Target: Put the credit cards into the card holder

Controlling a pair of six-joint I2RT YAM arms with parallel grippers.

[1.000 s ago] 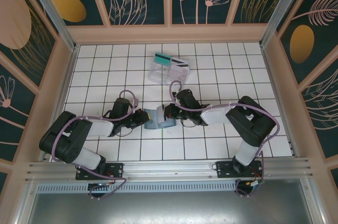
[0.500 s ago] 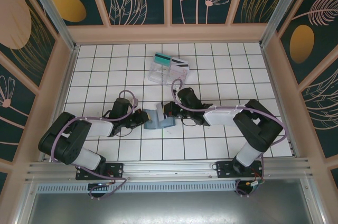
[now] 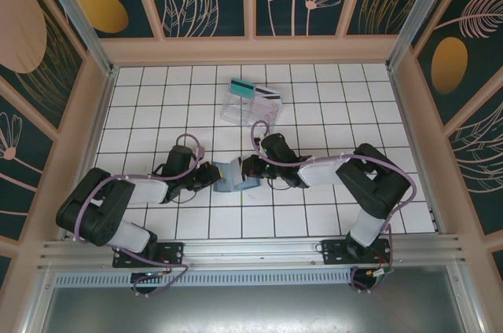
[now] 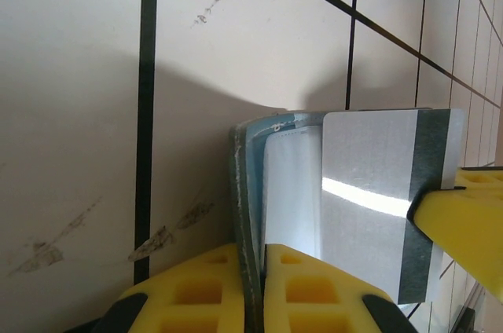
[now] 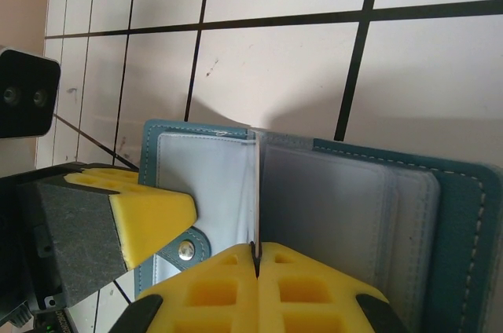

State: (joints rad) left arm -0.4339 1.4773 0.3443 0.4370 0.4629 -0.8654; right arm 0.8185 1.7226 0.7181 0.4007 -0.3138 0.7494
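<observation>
Card holder (image 3: 236, 175) open, long axis left–right on gridded desk (image 3: 314, 97), floral walls (image 3: 204, 3); left fingers (image 4: 314, 290) clamp it, right fingers (image 5: 314, 286) pinch whitish card (image 4: 369, 192).

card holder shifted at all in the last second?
No. In the top view the card holder sits on the same grid tiles as before, between the left tool and right tool.

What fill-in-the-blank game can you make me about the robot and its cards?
1. The right gripper pinches a whitish card with a dark ____ along one edge.
2. The left gripper clamps the card holder, which is ____, not shut.
3. Both grippers have ____ fingers.
Missing words: stripe; open; yellow.
</observation>
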